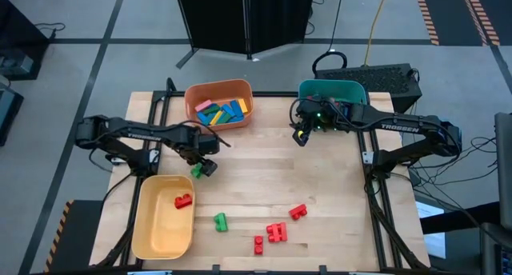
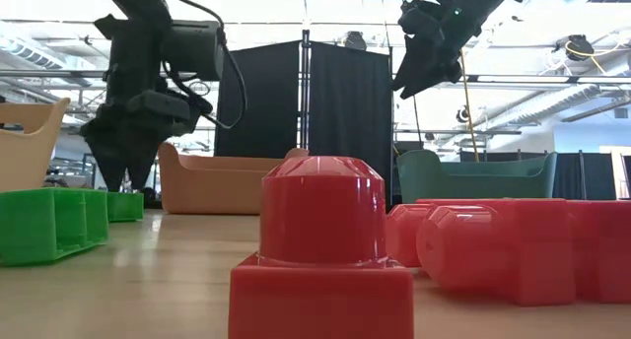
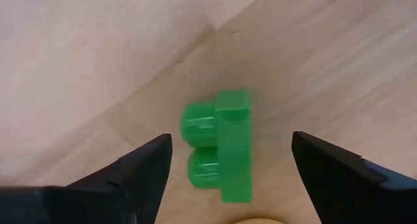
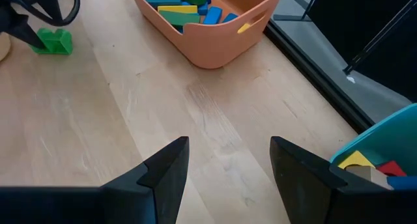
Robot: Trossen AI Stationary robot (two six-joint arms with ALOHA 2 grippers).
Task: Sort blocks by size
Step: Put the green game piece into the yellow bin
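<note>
A green studded block (image 3: pixel 221 146) lies on the wooden table beside the yellow bin (image 1: pixel 152 227). My left gripper (image 3: pixel 229 142) points straight down over it, open, one finger on each side and neither touching. In the high view this gripper (image 1: pixel 200 165) is just above that block (image 1: pixel 196 172). My right gripper (image 1: pixel 301 137) hangs open and empty in front of the teal bin (image 1: pixel 332 93). One more green block (image 1: pixel 220 221) and three red blocks (image 1: pixel 276 232) lie near the front edge. One red block (image 1: pixel 184 201) is in the yellow bin.
The orange bin (image 1: pixel 218 105) at the back holds several blue, yellow and green blocks. The teal bin (image 4: pixel 384 152) holds a yellow and a red piece. Bare wood lies between the two arms in the middle of the table (image 1: pixel 264 163).
</note>
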